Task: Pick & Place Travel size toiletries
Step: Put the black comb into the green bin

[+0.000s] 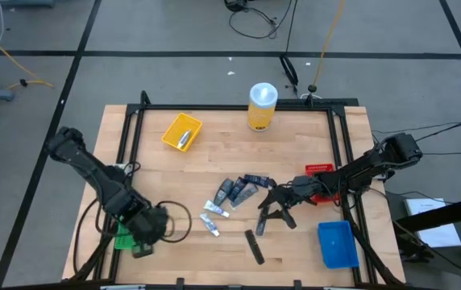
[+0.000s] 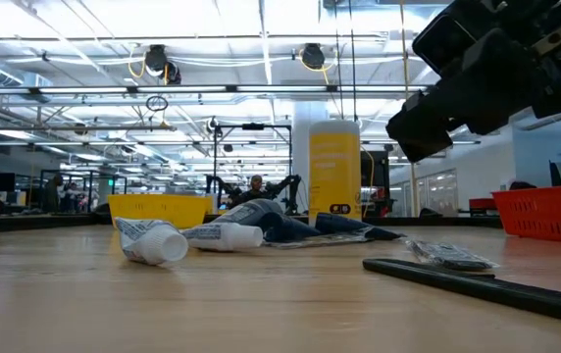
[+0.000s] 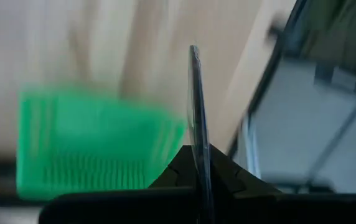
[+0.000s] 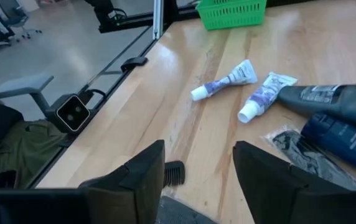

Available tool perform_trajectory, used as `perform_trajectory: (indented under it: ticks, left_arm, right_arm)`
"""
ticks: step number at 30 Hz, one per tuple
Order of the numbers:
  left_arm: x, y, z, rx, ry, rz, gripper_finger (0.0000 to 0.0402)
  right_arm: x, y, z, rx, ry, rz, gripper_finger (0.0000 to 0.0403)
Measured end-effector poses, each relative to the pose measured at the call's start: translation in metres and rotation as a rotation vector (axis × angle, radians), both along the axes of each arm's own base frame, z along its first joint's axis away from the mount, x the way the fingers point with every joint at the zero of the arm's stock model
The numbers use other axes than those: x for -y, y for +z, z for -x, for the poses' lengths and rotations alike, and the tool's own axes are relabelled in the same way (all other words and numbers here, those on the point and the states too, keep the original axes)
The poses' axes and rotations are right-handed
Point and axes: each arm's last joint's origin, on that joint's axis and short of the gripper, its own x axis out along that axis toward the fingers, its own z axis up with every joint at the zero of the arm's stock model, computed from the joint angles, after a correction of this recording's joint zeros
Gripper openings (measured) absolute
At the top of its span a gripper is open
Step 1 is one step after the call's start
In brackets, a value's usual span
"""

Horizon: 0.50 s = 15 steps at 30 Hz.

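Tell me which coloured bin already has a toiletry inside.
The yellow bin, far-left on the table near the yellow canister: one small tube lies in it. The blue bin looks empty; red and green are partly hidden.

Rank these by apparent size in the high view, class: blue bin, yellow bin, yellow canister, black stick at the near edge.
1. Blue bin.
2. Yellow bin and yellow canister: too close to rank.
3. Black stick, smallest.

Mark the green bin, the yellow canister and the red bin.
green bin [image 3: 97, 143], left wrist view, middle of its ribbed wall.
yellow canister [image 1: 261, 115], high view, yellow body below the white lid.
red bin [image 2: 547, 211], low view, its side wall.
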Motion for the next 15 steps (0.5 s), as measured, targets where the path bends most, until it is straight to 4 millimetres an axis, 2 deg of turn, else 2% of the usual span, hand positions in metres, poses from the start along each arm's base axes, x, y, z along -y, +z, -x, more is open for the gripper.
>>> perform_trajectory:
  ticks: [3, 6, 11, 15]
  left_arm:
    - [-0.004, -0.001, 0.014, -0.203, -0.029, -0.003, 0.0003]
    - [-0.013, 0.000, 0.024, -0.293, -0.095, -0.055, 0.0003]
    - [-0.013, -0.006, 0.024, -0.227, -0.344, -0.022, 0.0005]
    - [-0.011, -0.021, 0.022, -0.229, -0.514, -0.027, 0.0008]
  right_arm:
    - [0.000, 0.001, 0.000, 0.008, 0.000, 0.000, 0.0179]
    - [0.000, 0.001, 0.000, 0.008, 0.000, 0.001, 0.0180]
    - [0.000, 0.001, 0.000, 0.006, 0.000, -0.001, 0.0179]
    - [-0.003, 0.000, 0.001, 0.002, 0.012, -0.001, 0.0176]
